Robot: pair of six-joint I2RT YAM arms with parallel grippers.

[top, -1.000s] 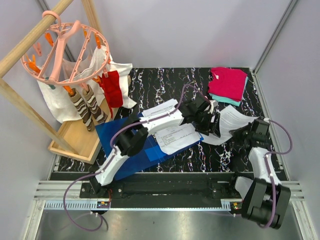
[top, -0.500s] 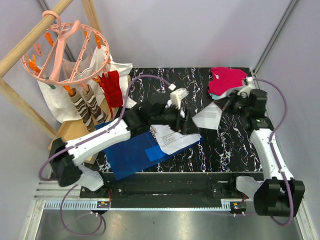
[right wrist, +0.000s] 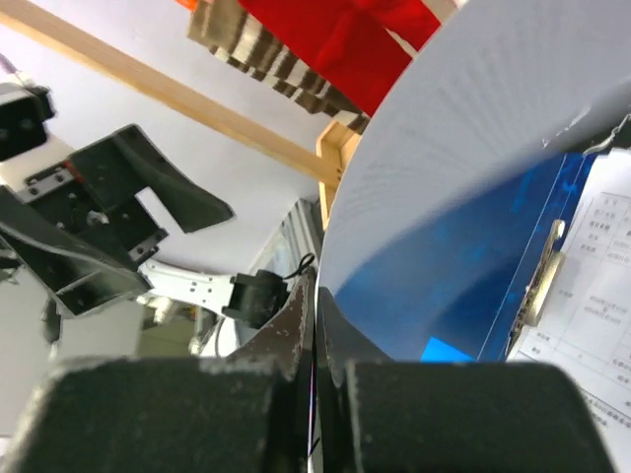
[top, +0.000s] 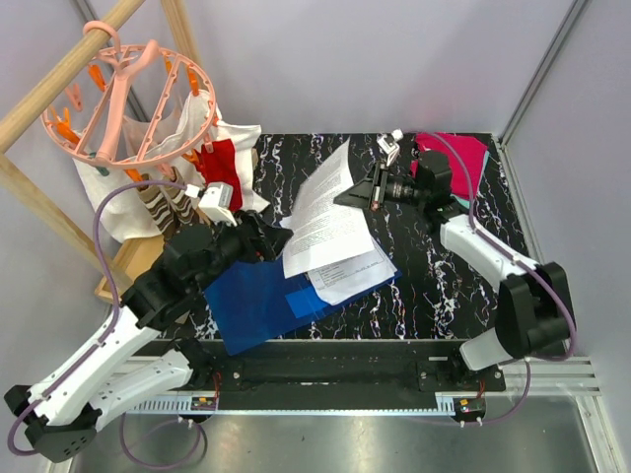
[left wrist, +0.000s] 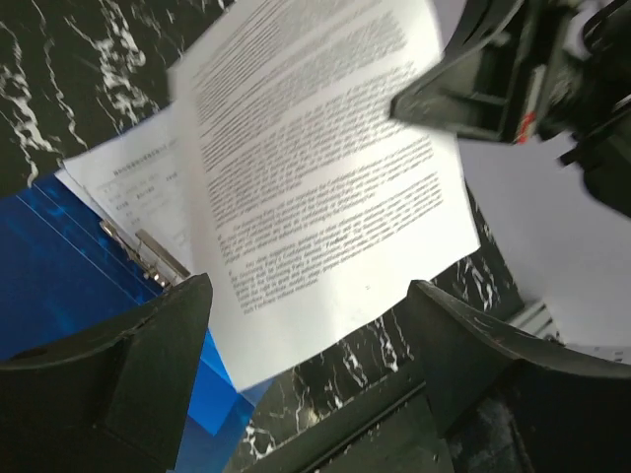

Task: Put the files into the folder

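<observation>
My right gripper (top: 357,195) is shut on the edge of a white printed sheet (top: 323,212) and holds it tilted in the air above the blue folder (top: 258,304). Another printed sheet (top: 351,277) lies on the folder's right part. In the right wrist view the jaws (right wrist: 315,296) pinch the sheet (right wrist: 473,128), with the folder (right wrist: 473,286) below it. My left gripper (top: 270,237) is open and empty at the sheet's left edge. In the left wrist view the held sheet (left wrist: 315,168) hangs in front of the open gripper (left wrist: 306,296), over the folder (left wrist: 59,276) and its metal clip (left wrist: 148,258).
A wooden drying stand with a pink peg hanger (top: 128,89), hanging cloths and socks fills the left back. Pink and teal folded clothes (top: 455,163) lie at the back right. The table has a black marbled top (top: 424,296).
My right arm has swung left across the table, carrying the sheet to above the folder. My left arm has pulled back to the left, away from the middle.
</observation>
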